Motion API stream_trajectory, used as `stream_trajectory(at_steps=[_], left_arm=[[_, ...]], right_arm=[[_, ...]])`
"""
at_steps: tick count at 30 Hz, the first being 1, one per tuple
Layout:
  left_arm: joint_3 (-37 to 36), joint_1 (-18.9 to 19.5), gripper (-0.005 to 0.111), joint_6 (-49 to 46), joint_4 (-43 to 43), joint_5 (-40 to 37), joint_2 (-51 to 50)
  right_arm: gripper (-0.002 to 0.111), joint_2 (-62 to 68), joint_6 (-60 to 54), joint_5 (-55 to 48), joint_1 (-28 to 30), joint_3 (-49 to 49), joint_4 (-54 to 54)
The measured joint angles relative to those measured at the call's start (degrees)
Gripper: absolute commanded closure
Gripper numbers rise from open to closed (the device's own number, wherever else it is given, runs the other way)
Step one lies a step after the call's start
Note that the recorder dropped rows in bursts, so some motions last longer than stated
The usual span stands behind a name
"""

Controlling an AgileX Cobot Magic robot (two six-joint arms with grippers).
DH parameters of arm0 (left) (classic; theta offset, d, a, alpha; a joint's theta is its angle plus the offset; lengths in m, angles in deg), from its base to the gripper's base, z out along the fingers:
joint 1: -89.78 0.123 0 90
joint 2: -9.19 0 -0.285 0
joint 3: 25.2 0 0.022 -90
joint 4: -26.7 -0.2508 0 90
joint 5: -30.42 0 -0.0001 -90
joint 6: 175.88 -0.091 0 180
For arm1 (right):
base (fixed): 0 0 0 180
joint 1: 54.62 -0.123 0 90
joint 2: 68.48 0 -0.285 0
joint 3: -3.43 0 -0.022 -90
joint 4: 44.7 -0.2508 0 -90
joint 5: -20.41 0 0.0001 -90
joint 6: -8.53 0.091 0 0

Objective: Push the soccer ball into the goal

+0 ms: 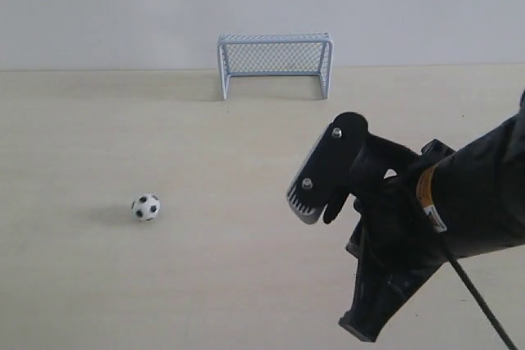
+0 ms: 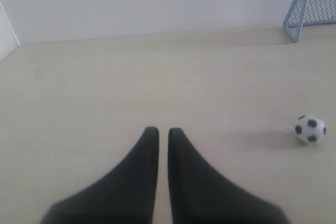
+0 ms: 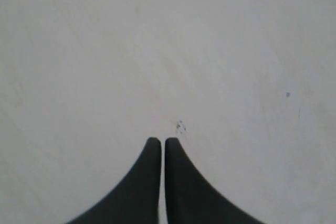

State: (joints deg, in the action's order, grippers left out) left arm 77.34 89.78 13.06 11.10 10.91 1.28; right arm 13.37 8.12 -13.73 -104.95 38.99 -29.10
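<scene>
The soccer ball [image 1: 146, 207], white with black patches, rests on the pale table at the left of the exterior view; the left wrist view shows the ball [image 2: 310, 129] off to one side. The goal [image 1: 275, 65], pale blue-white with mesh netting, stands at the table's far edge by the wall, and its corner [image 2: 311, 8] shows in the left wrist view. My right gripper [image 1: 316, 206] hangs above the table at the right, well apart from the ball, shut with nothing in it [image 3: 162, 141]. My left gripper [image 2: 163, 130] is shut and empty; it does not show in the exterior view.
The pale wooden table [image 1: 205, 137] runs back to a white wall [image 1: 123, 6]. The right arm's black body [image 1: 443, 235] fills the lower right of the exterior view. A small mark [image 3: 180, 127] lies on the table just ahead of the right fingertips.
</scene>
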Motion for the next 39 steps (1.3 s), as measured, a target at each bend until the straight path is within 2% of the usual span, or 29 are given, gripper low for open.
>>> stream_trajectory(at_steps=[7,10,29,39], left_arm=[[0.0,0.0,0.1,0.0,0.0,0.0,0.0],[0.0,0.0,0.1,0.0,0.0,0.0,0.0],[0.0,0.0,0.1,0.0,0.0,0.0,0.0],[0.0,0.0,0.1,0.0,0.0,0.0,0.0]], right_arm=[[0.108,-4.9,11.2,1.3,-4.2,0.0,-1.0],[0.108,-5.0,12.5,1.7,-4.4,0.0,-1.2],[0.108,-5.0,13.0,1.7,-4.4,0.0,-1.3],[0.108,-5.0,13.0,5.6,-4.4,0.0,-1.3]])
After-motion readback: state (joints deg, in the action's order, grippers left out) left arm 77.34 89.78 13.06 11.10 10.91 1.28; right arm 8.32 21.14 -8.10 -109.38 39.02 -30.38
